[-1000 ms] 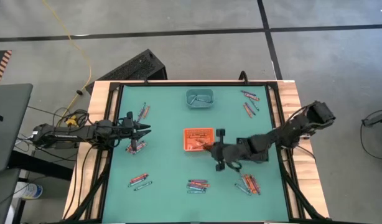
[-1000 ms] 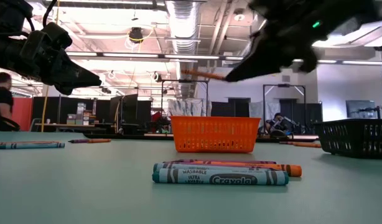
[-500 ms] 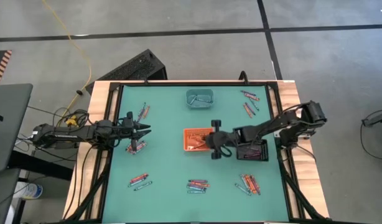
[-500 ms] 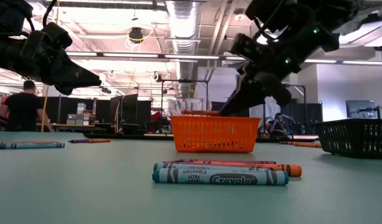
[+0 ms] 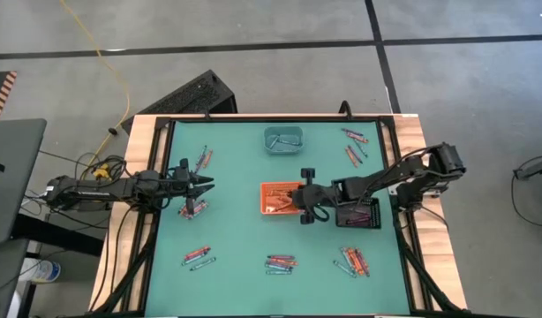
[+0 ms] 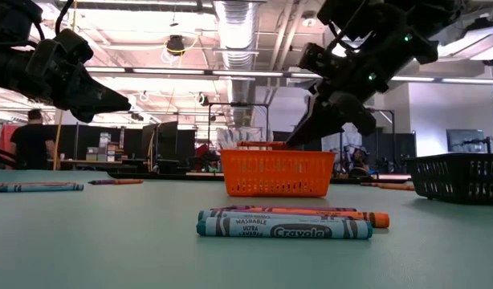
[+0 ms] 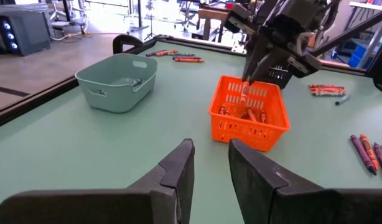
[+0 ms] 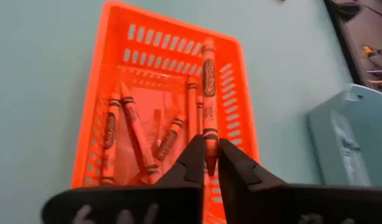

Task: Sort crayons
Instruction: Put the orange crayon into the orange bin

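Crayons: small clusters scattered over the green desk; several orange ones lie in the orange basket
Orange crayon: one sits between the right tool's fingertips, its far end in the air over the basket's inside
Right tool: at the basket's right edge, fingers close on either side of the orange crayon; cannot tell whether they grip it or have let go
Left tool: above the desk's left side, well apart from the basket, fingers a little apart, holding nothing
Teal tray: at the far edge
Black basket: just right of the orange one, under the right arm
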You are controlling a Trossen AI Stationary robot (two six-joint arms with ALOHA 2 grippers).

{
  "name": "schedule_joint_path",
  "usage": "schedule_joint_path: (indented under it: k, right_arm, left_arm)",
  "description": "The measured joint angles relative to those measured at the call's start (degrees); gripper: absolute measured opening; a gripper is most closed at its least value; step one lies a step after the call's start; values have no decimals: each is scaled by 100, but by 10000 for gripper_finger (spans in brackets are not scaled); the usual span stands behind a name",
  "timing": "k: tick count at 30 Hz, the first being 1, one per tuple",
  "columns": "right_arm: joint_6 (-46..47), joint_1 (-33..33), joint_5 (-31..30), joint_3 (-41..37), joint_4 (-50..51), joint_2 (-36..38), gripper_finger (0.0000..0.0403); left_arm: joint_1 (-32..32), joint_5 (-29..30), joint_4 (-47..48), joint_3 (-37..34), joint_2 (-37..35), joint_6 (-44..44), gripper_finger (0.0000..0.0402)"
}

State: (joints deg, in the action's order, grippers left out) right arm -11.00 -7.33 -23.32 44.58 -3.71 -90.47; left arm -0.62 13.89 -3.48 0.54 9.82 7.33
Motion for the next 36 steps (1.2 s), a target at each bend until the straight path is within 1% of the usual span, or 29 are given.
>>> schedule_joint_path:
  k: [2, 6, 11, 13, 16, 18, 21, 23, 25, 28, 31, 36]
  right_arm:
    - [26, 0, -111, 2, 67, 83, 54]
    - [44, 0, -128, 4, 392, 364, 94]
    - [171, -82, -126, 4, 842, 885, 130]
    - [403, -187, -106, 4, 1105, 1168, 139]
    - [1022, -451, -52, 4, 1648, 1614, 148]
    - [1742, -691, 111, 4, 2050, 1908, 149]
    - [3110, -1122, 593, 4, 2504, 2259, 149]
    - [3991, -1486, 906, 4, 2702, 2367, 146]
    - [4841, -1949, 1004, 4, 2819, 2374, 143]
    - [5958, -2716, 1004, 4, 2798, 2180, 137]
    - [7095, -3434, 1001, 4, 2752, 1801, 131]
    - [9159, -4366, 1008, 4, 2739, 1065, 122]
  left_arm:
    - [0, -2, 0, -2, 1, 0, 88]
    - [0, -2, 1, -2, 0, 0, 88]
    - [0, -1, 1, 0, 1, 0, 88]
    - [0, -2, 2, -1, 2, 0, 88]
    - [0, -2, 0, 0, 3, 0, 88]
    - [0, -2, 1, -2, 3, 0, 88]
    - [0, -1, 1, -1, 3, 0, 88]
    - [0, -1, 1, -2, 3, 0, 88]
    - [0, 0, 0, -2, 3, 0, 88]
    - [0, -2, 0, -2, 3, 0, 88]
    - [0, -1, 2, -1, 3, 0, 88]
    - [0, -1, 2, -1, 3, 0, 88]
